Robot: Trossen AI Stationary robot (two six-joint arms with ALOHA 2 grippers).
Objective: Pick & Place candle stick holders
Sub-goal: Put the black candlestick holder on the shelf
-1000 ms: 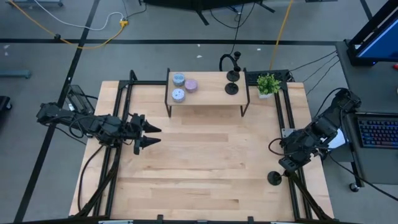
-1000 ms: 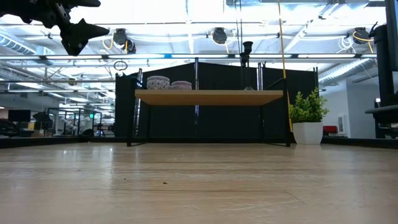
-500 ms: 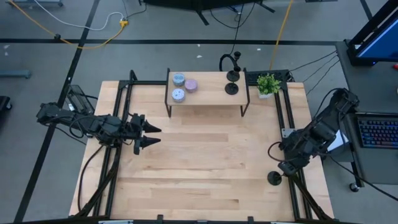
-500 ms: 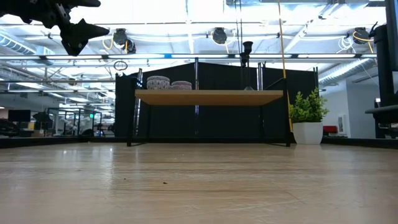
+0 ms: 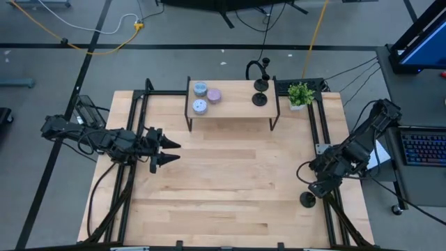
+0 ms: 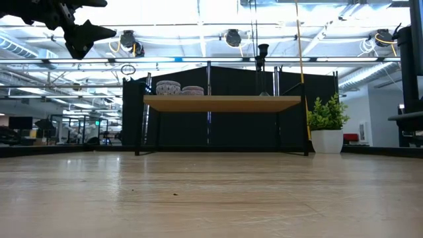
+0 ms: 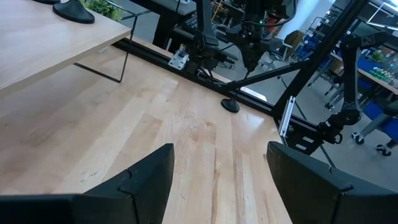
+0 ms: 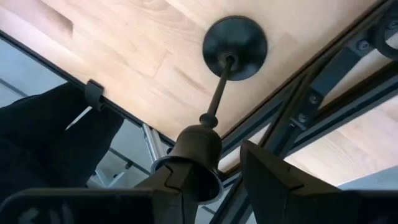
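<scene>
One black candle stick holder (image 5: 306, 200) stands by its disc base (image 8: 235, 39) on the table's near right part, beside the frame rail. My right gripper (image 5: 313, 189) hangs over it, pointing steeply down and open. One finger is over or in the holder's top cup (image 8: 194, 154), the other outside it. Two more holders (image 5: 260, 84) (image 5: 259, 100) stand upright on the small shelf (image 5: 230, 111) at the far edge. My left gripper (image 5: 175, 151) waits open above the table's left side, holding nothing. My right gripper comes from above with one finger over or in the holder's top cup (image 8: 205, 163) and the other outside it. A gap shows between the cup and one finger (image 8: 267, 177). Whether the other finger touches the cup, I cannot tell. The holder stands upright on its base.
Three round candle tins (image 5: 200, 88) (image 5: 214, 95) (image 5: 200, 106) sit on the shelf's left half. A potted plant (image 5: 300, 94) stands at the far right corner. Black frame rails (image 5: 322, 139) run along both table sides. Bare wood lies across the table's middle (image 5: 230, 174).
My right gripper has sunk, coming down over the holder on the near right. The holder and my left arm have kept still.
</scene>
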